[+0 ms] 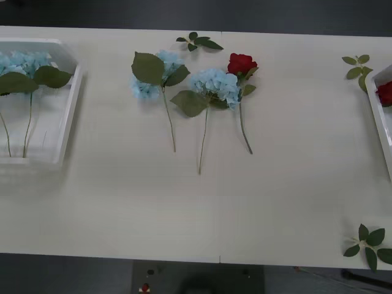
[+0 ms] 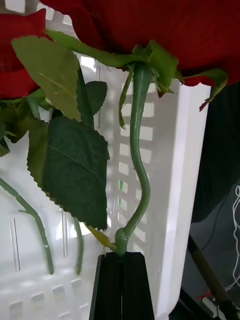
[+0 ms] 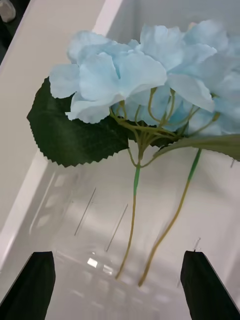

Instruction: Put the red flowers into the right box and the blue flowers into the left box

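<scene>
White table: one red rose and two blue hydrangeas lie mid-table. Right gripper is pinched on a rose stem over the right box; left gripper is spread above the left box.

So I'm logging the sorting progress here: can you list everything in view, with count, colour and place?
Blue flowers: two pale blue on the table centre; at least two more in the left box.
Red flowers: one red beside the blue ones on the table; two in the right box; one held over that box.
Left box: one, white, table's left edge.
Right box: one, white, table's right edge.
Leaf sprigs: three, green, loose on the table.
Table: one, cream.
Left gripper: black fingers open over the left box.
Right gripper: black fingers shut on a rose stem.
</scene>
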You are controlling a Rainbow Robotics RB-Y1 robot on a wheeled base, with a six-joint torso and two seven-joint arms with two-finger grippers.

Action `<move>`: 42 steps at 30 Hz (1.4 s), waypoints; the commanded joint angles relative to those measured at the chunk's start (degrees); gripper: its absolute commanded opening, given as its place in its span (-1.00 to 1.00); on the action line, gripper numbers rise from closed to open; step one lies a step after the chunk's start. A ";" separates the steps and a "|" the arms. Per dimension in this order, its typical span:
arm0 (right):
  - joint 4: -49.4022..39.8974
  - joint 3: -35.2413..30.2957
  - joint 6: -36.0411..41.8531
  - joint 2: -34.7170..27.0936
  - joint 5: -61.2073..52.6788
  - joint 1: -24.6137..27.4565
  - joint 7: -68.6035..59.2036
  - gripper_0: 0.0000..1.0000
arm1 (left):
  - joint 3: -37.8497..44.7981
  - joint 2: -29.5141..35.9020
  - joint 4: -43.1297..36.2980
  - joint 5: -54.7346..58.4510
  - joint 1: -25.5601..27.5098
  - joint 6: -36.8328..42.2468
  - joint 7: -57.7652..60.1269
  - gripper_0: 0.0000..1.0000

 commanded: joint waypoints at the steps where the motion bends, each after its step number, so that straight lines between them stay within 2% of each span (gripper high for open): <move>1: 0.08 -0.46 -2.55 0.40 -0.77 0.64 0.32 -1.00 | 2.99 2.06 -6.64 -0.69 -0.32 7.26 -2.09 0.45; 3: 0.08 -0.46 -3.43 0.58 -0.94 1.16 0.23 -1.00 | 4.66 1.97 -9.72 -0.87 -0.32 11.92 -2.09 0.45; 5: 0.08 -0.46 -3.34 0.75 -1.30 1.25 0.32 -0.74 | 5.72 1.97 -12.09 -0.87 -0.32 15.26 -2.09 0.46; 7: 0.08 -0.46 -3.34 0.75 -1.82 1.16 0.41 -0.13 | 6.59 1.97 -15.17 -0.69 -0.32 19.39 -2.00 0.45; 9: 0.08 -0.46 -3.34 0.75 -3.05 1.16 0.67 0.22 | 6.95 1.97 -17.36 -0.43 -0.41 22.37 -1.82 0.45; 10: 0.08 -0.46 -3.34 0.75 -3.76 1.25 0.85 0.28 | 6.95 2.06 -18.42 -0.25 -0.32 23.78 -1.65 0.44; 16: -0.09 -0.46 -3.34 0.75 -4.63 1.25 1.11 0.32 | 6.95 1.18 -24.13 3.70 -0.32 30.02 1.60 0.46; 24: -5.72 -0.55 3.34 -2.15 -10.44 -0.07 1.82 0.32 | 1.85 -4.27 -32.66 6.25 -0.32 28.70 10.57 0.45; 33: -24.00 -1.87 17.84 -10.76 -20.02 -1.56 0.85 0.32 | -7.73 -11.57 -36.96 4.49 -0.32 20.09 14.52 0.46; 36: -29.54 -2.39 21.71 -13.31 -27.05 -1.56 -1.79 0.33 | -13.36 -13.06 -37.14 1.07 -0.32 15.26 15.05 0.46; 42: -35.07 -2.31 25.31 -13.14 -34.52 -1.56 -10.14 0.32 | -22.23 -14.11 -36.96 -3.86 -0.32 8.31 19.45 0.45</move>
